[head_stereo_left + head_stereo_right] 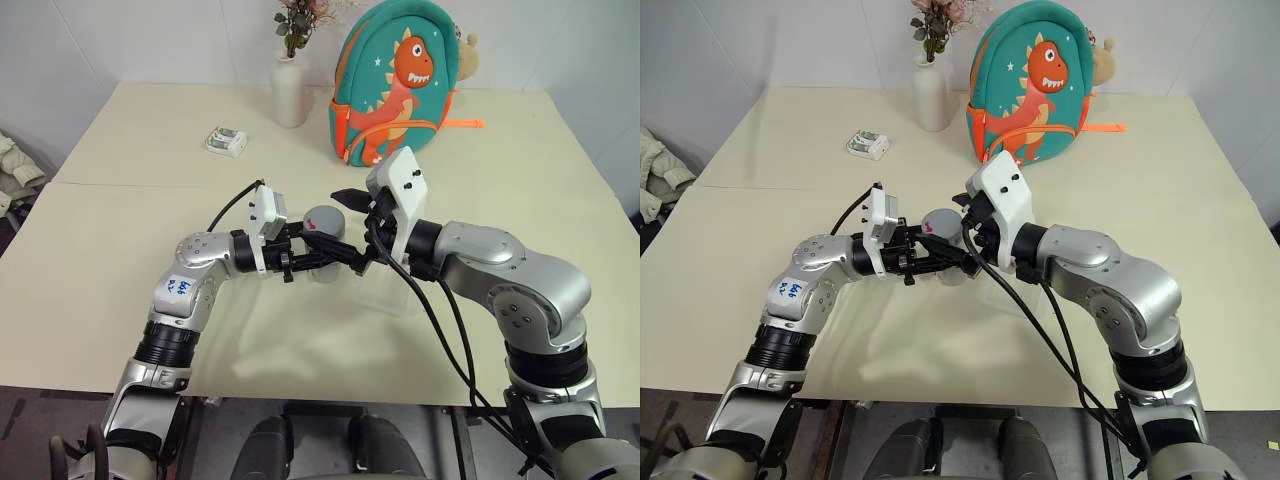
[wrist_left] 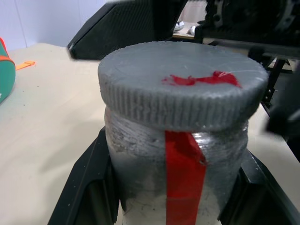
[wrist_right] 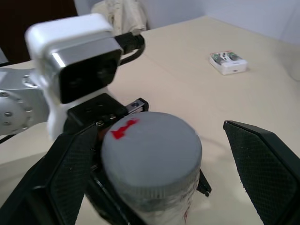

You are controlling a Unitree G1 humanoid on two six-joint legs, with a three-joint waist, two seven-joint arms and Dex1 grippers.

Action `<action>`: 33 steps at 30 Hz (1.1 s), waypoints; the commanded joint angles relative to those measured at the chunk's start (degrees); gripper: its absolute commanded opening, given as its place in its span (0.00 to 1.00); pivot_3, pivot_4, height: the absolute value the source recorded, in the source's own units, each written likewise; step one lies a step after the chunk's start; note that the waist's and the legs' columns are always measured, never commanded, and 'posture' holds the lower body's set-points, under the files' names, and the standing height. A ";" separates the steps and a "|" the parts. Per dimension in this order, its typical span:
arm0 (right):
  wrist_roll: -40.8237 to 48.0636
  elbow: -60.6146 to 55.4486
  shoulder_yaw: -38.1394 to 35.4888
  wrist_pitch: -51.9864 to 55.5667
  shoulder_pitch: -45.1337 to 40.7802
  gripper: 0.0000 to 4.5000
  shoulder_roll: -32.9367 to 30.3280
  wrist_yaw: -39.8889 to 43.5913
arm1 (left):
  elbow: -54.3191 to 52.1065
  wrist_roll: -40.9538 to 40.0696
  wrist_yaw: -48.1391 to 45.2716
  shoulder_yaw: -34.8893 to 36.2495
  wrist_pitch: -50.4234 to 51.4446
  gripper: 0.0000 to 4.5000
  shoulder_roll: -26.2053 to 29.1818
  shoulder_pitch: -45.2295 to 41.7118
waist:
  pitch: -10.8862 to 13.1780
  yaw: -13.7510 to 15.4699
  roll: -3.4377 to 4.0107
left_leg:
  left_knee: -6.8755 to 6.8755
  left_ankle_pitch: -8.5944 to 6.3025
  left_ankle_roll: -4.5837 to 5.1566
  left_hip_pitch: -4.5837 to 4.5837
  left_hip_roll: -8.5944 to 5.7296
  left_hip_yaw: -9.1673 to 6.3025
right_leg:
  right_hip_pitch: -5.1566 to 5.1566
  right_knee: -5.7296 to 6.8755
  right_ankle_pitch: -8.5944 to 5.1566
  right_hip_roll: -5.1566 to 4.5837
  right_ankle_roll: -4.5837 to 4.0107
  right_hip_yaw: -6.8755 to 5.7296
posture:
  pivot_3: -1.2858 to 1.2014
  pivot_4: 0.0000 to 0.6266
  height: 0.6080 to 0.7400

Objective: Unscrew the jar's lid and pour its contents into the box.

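The jar (image 2: 140, 164), silvery with a red strip of tape, is held level above the table, and my left gripper (image 1: 318, 256) is shut on its body. Black fingers (image 2: 86, 187) press it from both sides. The grey ribbed lid (image 2: 180, 89) sits on top with a red mark on it. My right gripper (image 3: 164, 173) is open, with one finger on each side of the lid (image 3: 150, 150) and a gap to both. The transparent box (image 1: 392, 298) lies on the table just beneath and to the right of the jar. The contents are hidden inside the jar.
At the back of the cream table (image 1: 120, 290) stand a white vase (image 1: 290, 92) with flowers and a teal dinosaur backpack (image 1: 395, 85). A small white packet (image 1: 226, 141) lies left of the vase. A seam (image 1: 120, 185) crosses the tabletop.
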 commanded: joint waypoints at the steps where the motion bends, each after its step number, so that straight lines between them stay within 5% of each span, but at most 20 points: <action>1: -0.88 -0.83 -0.28 -1.66 -0.66 1.00 0.39 0.73 | -0.75 0.22 0.02 0.35 -0.29 0.46 0.18 -1.09 | 0.00 -0.01 0.00 | 0.00 0.00 0.00 0.00 0.00 0.01 | -0.01 0.01 0.00 0.00 0.00 0.00 | 0.52 0.24 1.00; 3: -1.27 -0.69 -0.28 -1.79 -0.48 1.00 0.45 1.10 | -0.81 0.17 -0.02 0.46 -0.23 0.46 0.25 -1.07 | 0.00 -0.01 0.00 | 0.00 0.00 0.00 0.00 0.00 0.02 | -0.02 0.01 0.00 0.01 0.00 -0.01 | 0.52 0.24 1.00; 6: -1.37 -0.49 -0.77 -2.14 -0.10 0.87 0.87 1.59 | -0.97 0.09 0.17 0.79 -0.02 0.46 0.47 -1.07 | 0.00 -0.03 0.00 | 0.00 0.00 0.00 0.00 0.00 0.03 | -0.03 0.02 0.00 0.01 0.00 -0.01 | 0.52 0.24 1.00; 10: -1.42 -0.55 -1.05 -2.25 0.31 0.57 0.92 2.55 | -1.51 -0.12 0.24 0.99 0.26 0.46 0.83 -0.75 | 0.00 -0.01 0.00 | 0.00 0.00 0.00 0.00 0.00 0.03 | -0.04 0.03 0.00 0.02 0.00 -0.01 | 0.52 0.24 1.00; 16: -0.31 -0.44 -2.04 -2.63 1.38 0.57 0.60 4.43 | -2.35 -0.81 0.01 1.23 0.74 0.46 1.02 -0.28 | 0.00 0.00 0.00 | 0.00 0.00 0.00 0.00 0.00 0.04 | -0.05 0.05 0.00 0.02 0.00 -0.01 | 0.52 0.24 1.00; 33: 1.10 9.90 0.90 -16.02 -3.91 0.57 -11.73 40.78 | -3.92 -5.78 -13.20 0.94 3.05 0.46 3.74 -1.33 | 0.00 -0.07 0.00 | 0.08 0.01 0.00 0.01 0.03 0.09 | -0.07 0.12 0.00 0.09 0.01 -0.09 | 0.52 0.24 1.00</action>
